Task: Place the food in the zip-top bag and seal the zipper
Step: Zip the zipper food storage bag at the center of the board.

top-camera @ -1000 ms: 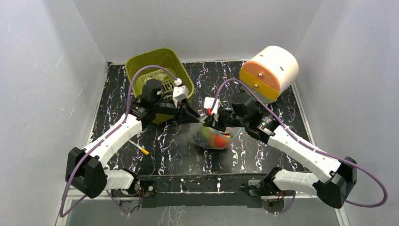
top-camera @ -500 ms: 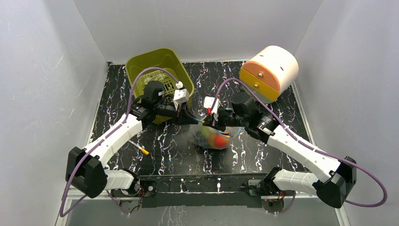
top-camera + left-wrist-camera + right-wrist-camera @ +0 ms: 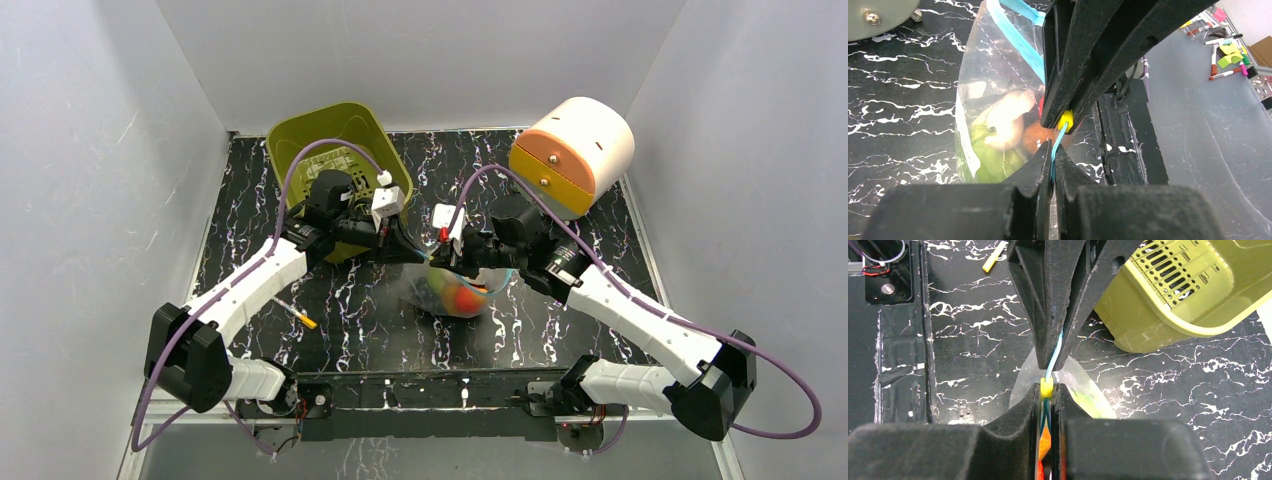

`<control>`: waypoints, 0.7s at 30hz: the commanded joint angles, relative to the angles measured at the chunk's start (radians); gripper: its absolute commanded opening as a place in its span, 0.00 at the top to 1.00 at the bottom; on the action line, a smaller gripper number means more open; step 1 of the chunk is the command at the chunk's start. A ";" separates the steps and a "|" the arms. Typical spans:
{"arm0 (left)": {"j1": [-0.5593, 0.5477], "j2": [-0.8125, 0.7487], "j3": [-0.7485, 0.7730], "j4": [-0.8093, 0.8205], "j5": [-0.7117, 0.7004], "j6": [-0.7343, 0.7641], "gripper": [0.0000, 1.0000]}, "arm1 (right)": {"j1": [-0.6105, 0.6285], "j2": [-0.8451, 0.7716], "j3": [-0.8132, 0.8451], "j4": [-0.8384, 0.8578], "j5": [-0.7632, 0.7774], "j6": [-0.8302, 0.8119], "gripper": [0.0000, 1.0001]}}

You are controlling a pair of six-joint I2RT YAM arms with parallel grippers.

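Note:
The clear zip-top bag (image 3: 455, 295) hangs between both grippers over the mid table, with the food (image 3: 462, 297) inside. Through the plastic I see a white piece (image 3: 1003, 120), pale-green cabbage (image 3: 990, 160) and an orange fruit (image 3: 1035, 140). My left gripper (image 3: 1053, 152) is shut on the blue-teal zipper (image 3: 1020, 37). My right gripper (image 3: 1047, 390) faces it almost tip to tip and is shut on the zipper at its small yellow end (image 3: 1046, 387). A short taut length of zipper (image 3: 1053, 357) runs between the two grippers. Seen from above, the left gripper (image 3: 420, 255) and right gripper (image 3: 440, 262) meet above the bag.
An olive-green bin (image 3: 335, 140) lies tipped at the back left, close behind the left wrist. A white and orange drawer unit (image 3: 572, 150) stands at the back right. A thin yellow-tipped stick (image 3: 298, 315) lies on the table near the left arm.
The left gripper has closed on the zipper strip. Its wrist has shifted slightly. The right arm and the bag have stayed where they were.

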 commanded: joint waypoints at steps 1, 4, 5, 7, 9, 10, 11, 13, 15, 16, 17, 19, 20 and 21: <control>0.000 -0.017 0.036 0.018 0.026 0.013 1.00 | -0.004 -0.004 0.045 0.071 -0.021 0.009 1.00; 0.000 -0.039 0.050 -0.012 -0.021 0.016 1.00 | -0.004 -0.015 0.042 0.042 -0.006 0.003 1.00; 0.000 -0.049 0.054 -0.029 -0.037 0.026 1.00 | -0.004 -0.022 0.038 0.031 0.003 -0.002 1.00; 0.000 -0.073 0.056 -0.063 -0.072 0.045 1.00 | -0.004 -0.038 0.028 0.015 0.023 -0.013 1.00; 0.001 -0.099 0.055 -0.088 -0.112 0.055 1.00 | -0.005 -0.052 0.020 -0.009 0.043 -0.021 1.00; 0.001 -0.112 0.054 -0.098 -0.135 0.058 1.00 | -0.004 -0.057 0.018 -0.021 0.051 -0.025 1.00; 0.001 -0.123 0.052 -0.106 -0.155 0.057 1.00 | -0.005 -0.064 0.016 -0.028 0.059 -0.025 1.00; 0.001 -0.145 0.052 -0.124 -0.192 0.060 1.00 | -0.005 -0.076 0.013 -0.039 0.072 -0.025 1.00; 0.003 -0.164 0.053 -0.140 -0.226 0.063 1.00 | -0.004 -0.085 0.013 -0.049 0.079 -0.025 1.00; 0.005 -0.175 0.055 -0.153 -0.240 0.066 1.00 | -0.004 -0.086 0.018 -0.061 0.081 -0.030 1.00; 0.004 -0.180 0.060 -0.179 -0.252 0.073 1.00 | -0.005 -0.086 0.025 -0.075 0.086 -0.036 1.00; 0.007 -0.185 0.076 -0.227 -0.266 0.094 1.00 | -0.005 -0.079 0.048 -0.114 0.096 -0.049 1.00; 0.009 -0.187 0.080 -0.253 -0.270 0.108 1.00 | -0.005 -0.079 0.053 -0.133 0.102 -0.056 1.00; 0.011 -0.189 0.084 -0.276 -0.276 0.118 1.00 | -0.006 -0.078 0.059 -0.147 0.106 -0.061 1.00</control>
